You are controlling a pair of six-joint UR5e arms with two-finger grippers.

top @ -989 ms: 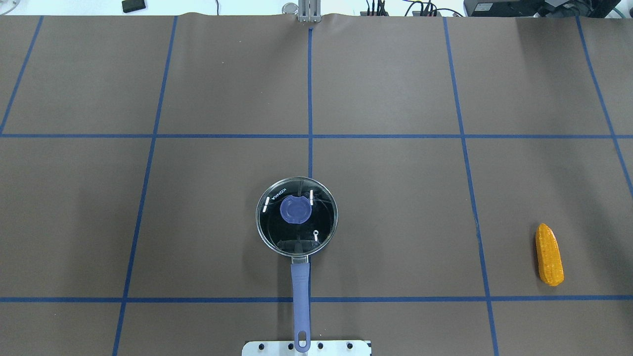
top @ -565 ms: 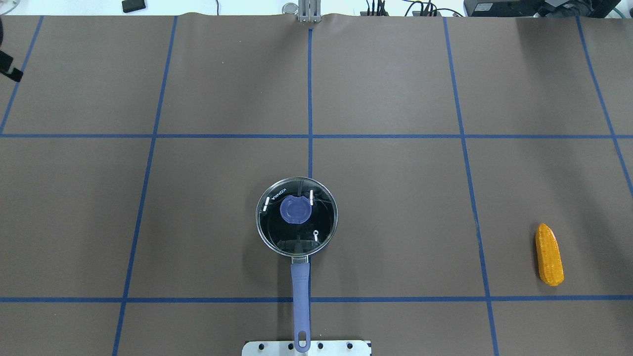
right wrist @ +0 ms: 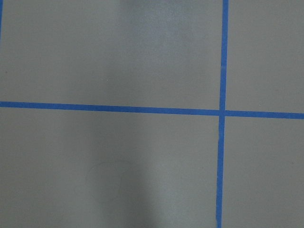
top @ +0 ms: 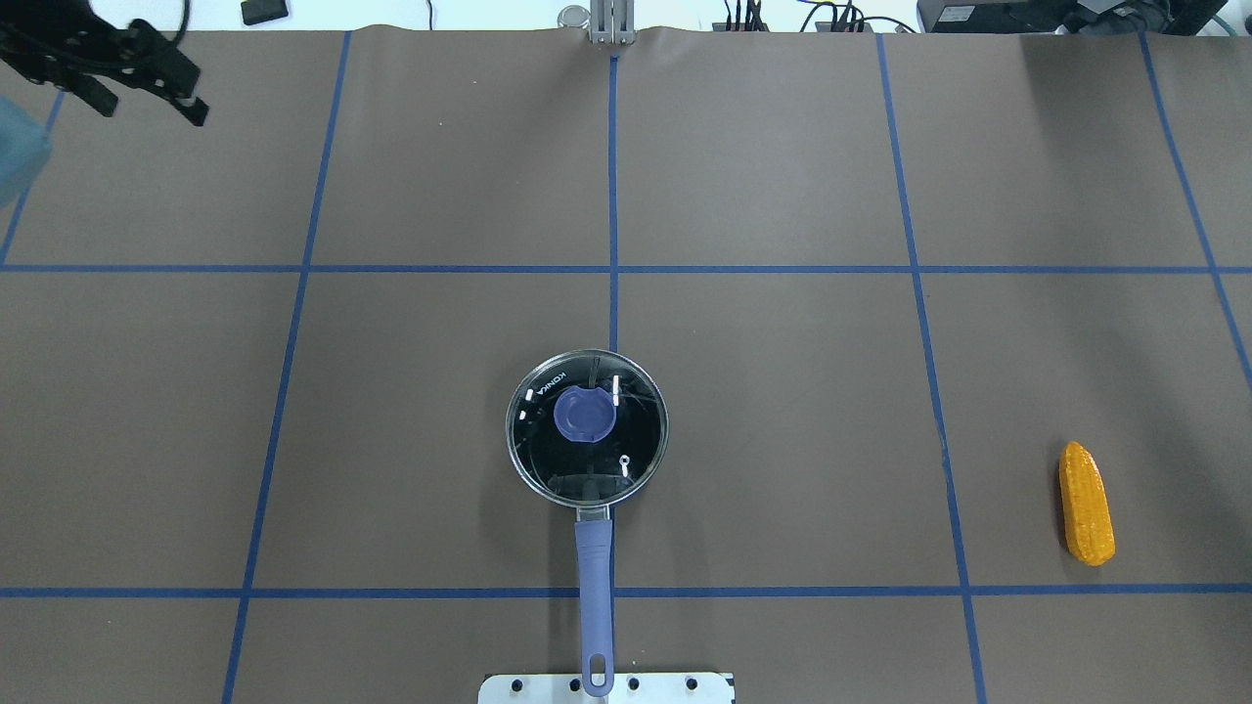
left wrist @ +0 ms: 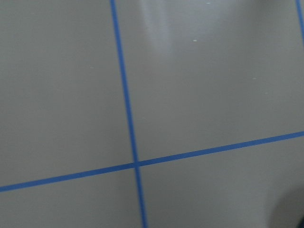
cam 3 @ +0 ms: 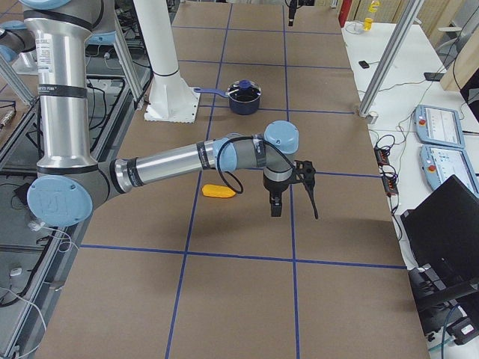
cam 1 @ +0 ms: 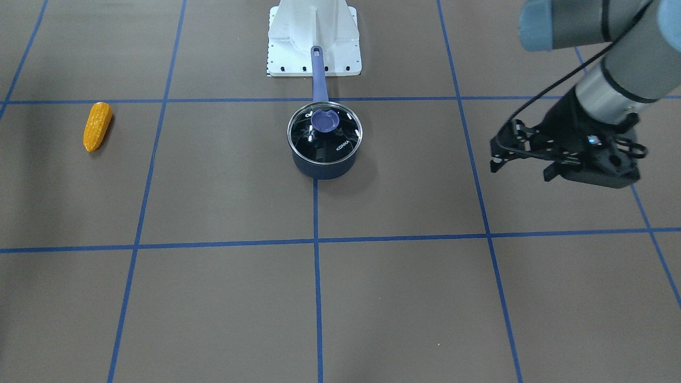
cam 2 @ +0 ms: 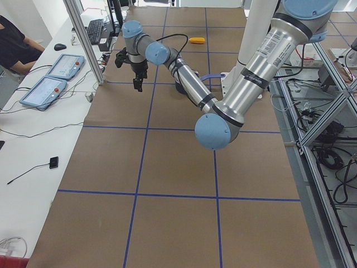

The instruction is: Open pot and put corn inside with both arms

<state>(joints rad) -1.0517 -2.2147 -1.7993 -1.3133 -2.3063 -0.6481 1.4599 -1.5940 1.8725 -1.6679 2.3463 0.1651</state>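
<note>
The dark-blue pot (top: 587, 427) stands at the table's middle near side, glass lid (cam 1: 324, 126) marked KONKA on it, its purple handle (top: 594, 606) pointing at the robot base. The orange corn (top: 1087, 504) lies far right on the table; it also shows in the front view (cam 1: 97, 126). My left gripper (top: 152, 110) hovers open and empty at the far left corner, well away from the pot; the front view shows it too (cam 1: 521, 171). My right gripper (cam 3: 294, 212) shows only in the exterior right view, hovering just past the corn (cam 3: 219, 191); it is open.
The brown mat carries a grid of blue tape lines (top: 613, 269). The white robot base plate (cam 1: 314, 50) sits behind the pot's handle. An operator table with tablets (cam 2: 53, 78) lines the far side. Both wrist views show only mat and tape.
My left gripper has come in from the left edge of the overhead view and moved right along the far side. Pot and corn have not moved.
</note>
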